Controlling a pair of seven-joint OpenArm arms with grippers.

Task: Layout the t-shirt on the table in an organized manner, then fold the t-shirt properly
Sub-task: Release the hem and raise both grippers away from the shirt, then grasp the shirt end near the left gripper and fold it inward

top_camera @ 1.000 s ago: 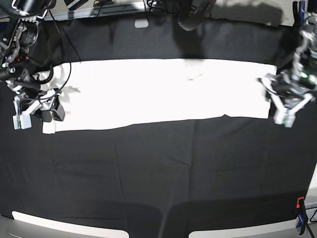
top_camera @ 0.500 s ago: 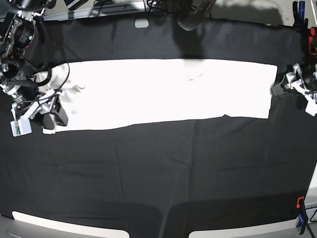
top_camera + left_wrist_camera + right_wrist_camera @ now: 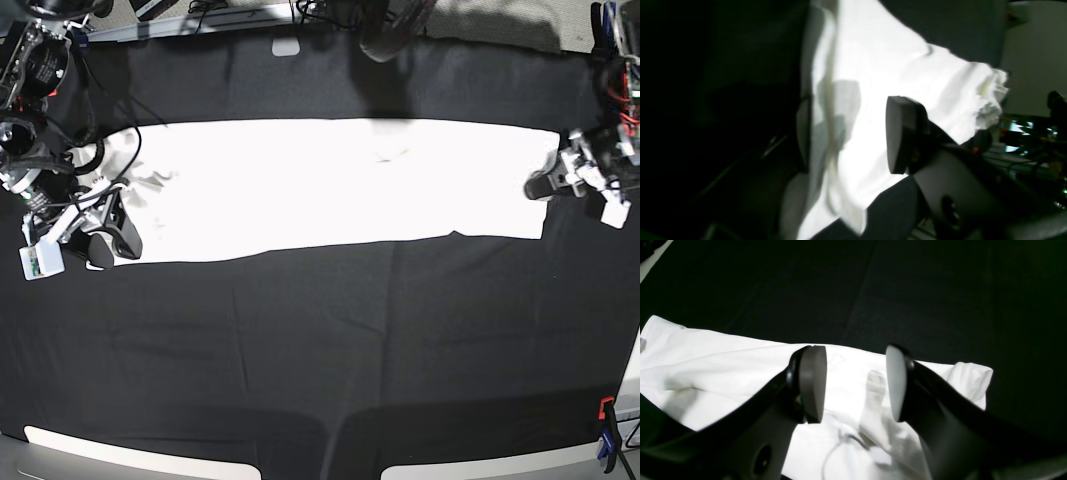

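Fabric of the white t-shirt [image 3: 330, 185] lies in a long flat band across the far half of the counter [image 3: 320, 360], stretching from one arm to the other over the wrinkled black cloth. Only plain white shows on its upper face; the overhead glare washes out any finer detail. At the base view's left end, the right pincer [image 3: 100, 235] hangs over the rumpled corner of the shirt, and its wrist camera shows the two pads [image 3: 811, 383] standing well apart with white cloth [image 3: 740, 373] visible beneath and between them, nothing pinched. A thin pale cable [image 3: 840, 443] loops across the cloth below the pads there. At the other end, the left pincer [image 3: 560, 180] sits at the shirt's short edge, touching or just beside it. Its wrist view shows one dark pad [image 3: 902, 133] in front of the bright cloth [image 3: 873, 83], while the other side is lost in shadow, so I cannot tell whether the jaws are spread free or closed on the hem. A red and blue clamp [image 3: 606, 440] grips the counter's edge at the near corner on the base view's right.
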